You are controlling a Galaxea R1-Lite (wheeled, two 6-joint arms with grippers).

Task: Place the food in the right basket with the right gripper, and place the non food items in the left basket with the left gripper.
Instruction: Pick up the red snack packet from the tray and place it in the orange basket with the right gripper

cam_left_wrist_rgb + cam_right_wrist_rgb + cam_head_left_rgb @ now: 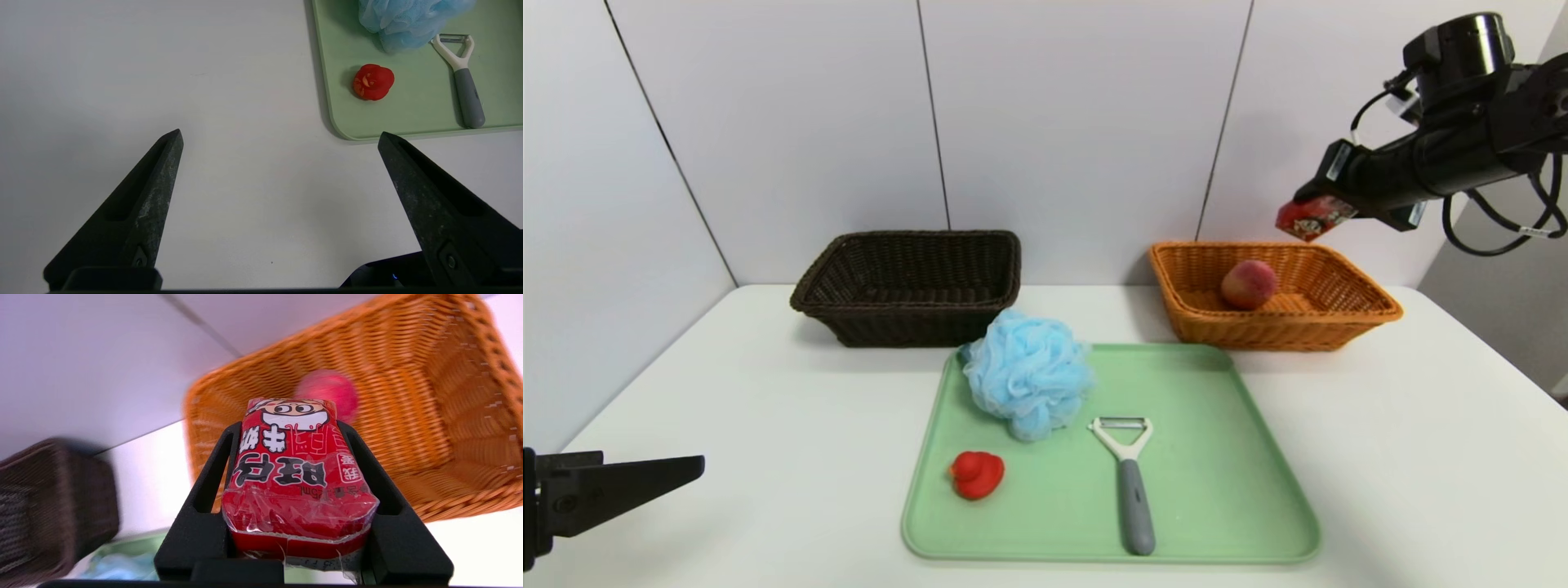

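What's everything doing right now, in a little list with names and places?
right gripper: shut on red drink carton, above orange basket
left gripper: open, empty, over the table
orange basket: peach inside
dark brown basket: empty
green tray: blue bath pouf, red duck, peeler

- We find a green tray (1192, 490) lying flat, its corners rounded and its rim low and raised.
- We note a white table (792, 457) beneath the tray, its surface smooth and pale.
- We observe a white panelled wall (1086, 122) standing upright behind the table, crossed by dark, narrow seams (934, 114).
- We record a grey surface (1503, 278) beyond the table's right side.
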